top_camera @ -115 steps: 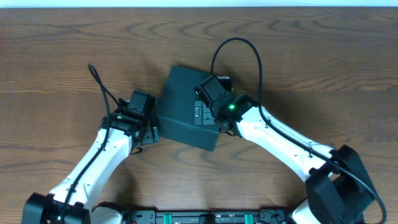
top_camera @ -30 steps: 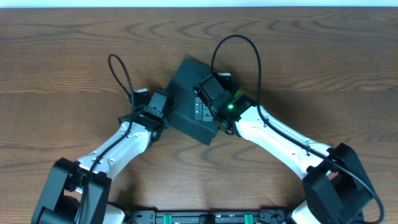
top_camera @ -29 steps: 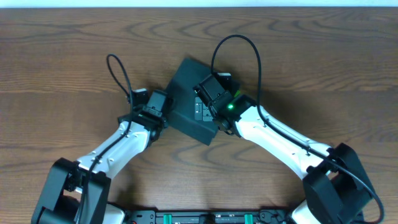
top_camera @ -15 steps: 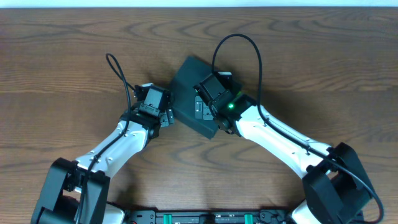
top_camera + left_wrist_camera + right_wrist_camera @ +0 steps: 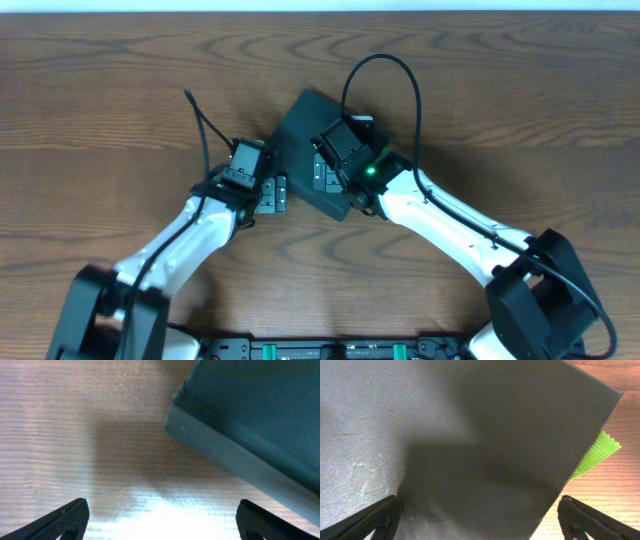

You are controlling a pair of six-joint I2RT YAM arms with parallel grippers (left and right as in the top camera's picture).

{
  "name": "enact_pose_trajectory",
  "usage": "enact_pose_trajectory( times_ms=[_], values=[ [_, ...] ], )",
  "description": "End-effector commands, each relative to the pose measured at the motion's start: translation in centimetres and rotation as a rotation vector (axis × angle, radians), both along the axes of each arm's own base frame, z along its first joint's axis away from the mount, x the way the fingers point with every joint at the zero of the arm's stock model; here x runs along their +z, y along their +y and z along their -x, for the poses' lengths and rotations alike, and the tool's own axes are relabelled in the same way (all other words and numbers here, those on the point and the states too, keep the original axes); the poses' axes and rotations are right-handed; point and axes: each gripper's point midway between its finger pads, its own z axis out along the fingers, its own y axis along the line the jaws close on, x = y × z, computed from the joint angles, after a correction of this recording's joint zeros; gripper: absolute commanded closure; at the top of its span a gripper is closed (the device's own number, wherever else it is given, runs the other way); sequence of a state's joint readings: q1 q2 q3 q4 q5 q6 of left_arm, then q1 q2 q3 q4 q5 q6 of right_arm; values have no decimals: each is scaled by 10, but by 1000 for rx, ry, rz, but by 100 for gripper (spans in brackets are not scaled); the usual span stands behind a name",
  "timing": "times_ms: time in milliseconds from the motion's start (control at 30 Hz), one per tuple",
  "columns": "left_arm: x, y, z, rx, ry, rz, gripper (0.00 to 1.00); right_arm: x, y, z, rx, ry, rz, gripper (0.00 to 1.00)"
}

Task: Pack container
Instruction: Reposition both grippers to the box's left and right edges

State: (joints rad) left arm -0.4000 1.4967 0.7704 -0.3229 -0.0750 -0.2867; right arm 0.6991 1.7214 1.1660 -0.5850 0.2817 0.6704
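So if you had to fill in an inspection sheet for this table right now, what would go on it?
Surface: wooden table, brown grain.
Job's things: dark container turned cornerwise, lid apparently down; a green serrated edge pokes out at one side.
Clutter: nothing seen.
Grippers: left gripper open, beside the container's corner, apart from it; right gripper open, over the lid.
Cables: one black cable loops over the right arm; a second cable rises from the left arm.
Surroundings: pale strip beyond the far edge; rig base at the near edge.
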Motion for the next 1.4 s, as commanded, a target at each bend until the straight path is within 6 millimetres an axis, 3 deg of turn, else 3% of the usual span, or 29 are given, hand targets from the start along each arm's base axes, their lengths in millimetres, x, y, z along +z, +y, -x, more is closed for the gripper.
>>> enact_pose_trajectory(
  times_ms=[0,100,200,400,567,700,900,1100,1233,1367],
  values=[
    [41,7,-8,9,-129,-1,5,-6,-11,-3,-33,1,32,1],
    [69,23,-14,52,-234,-51,5,10,-11,-3,-35,-32,7,1],
    [79,38,-23,110,-271,-41,5,31,-17,3,-43,-48,-11,1],
    [86,63,-41,183,-257,69,5,55,-70,35,-276,2,11,1],
    [95,72,-59,194,-254,122,5,59,-93,48,-322,35,56,1],
    [83,62,-77,151,-207,133,5,43,-111,52,-394,47,89,1],
    [51,59,-94,142,-129,119,5,8,-118,43,-431,9,40,1],
    [27,55,-96,133,-76,131,5,-13,-101,36,-411,10,-57,1],
    [22,52,-95,128,-60,141,5,-27,-101,30,-420,17,-43,1],
    [18,50,-92,123,-43,138,5,-54,-107,23,-447,53,-15,1]
  ],
)
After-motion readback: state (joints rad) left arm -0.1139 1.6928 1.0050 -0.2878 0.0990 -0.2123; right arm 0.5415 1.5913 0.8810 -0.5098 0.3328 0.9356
